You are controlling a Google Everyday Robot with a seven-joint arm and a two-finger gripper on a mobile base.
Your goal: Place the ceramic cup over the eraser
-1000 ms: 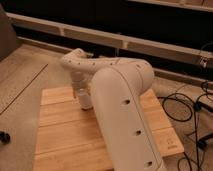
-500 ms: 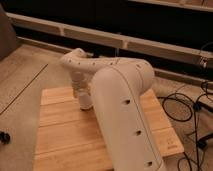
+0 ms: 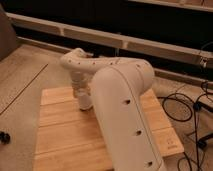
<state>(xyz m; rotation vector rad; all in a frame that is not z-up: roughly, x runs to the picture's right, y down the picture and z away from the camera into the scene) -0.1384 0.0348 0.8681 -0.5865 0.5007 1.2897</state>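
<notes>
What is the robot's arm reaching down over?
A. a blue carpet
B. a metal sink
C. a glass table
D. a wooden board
D: the big white arm bends down over a pale wooden board made of planks. The gripper sits low at the board's far left part, with something white at its tip, maybe the ceramic cup.

Warm, rather dim indoor light falls from above. It is brightest on the upper shell of the pale arm point(image 3: 125, 100) in the middle of the frame, which shows a soft sheen but no hard glare. The upper band of the frame is nearly black. The gripper point(image 3: 83, 98), left of centre over the wooden table point(image 3: 60, 135), borders the arm's soft shade.
</notes>
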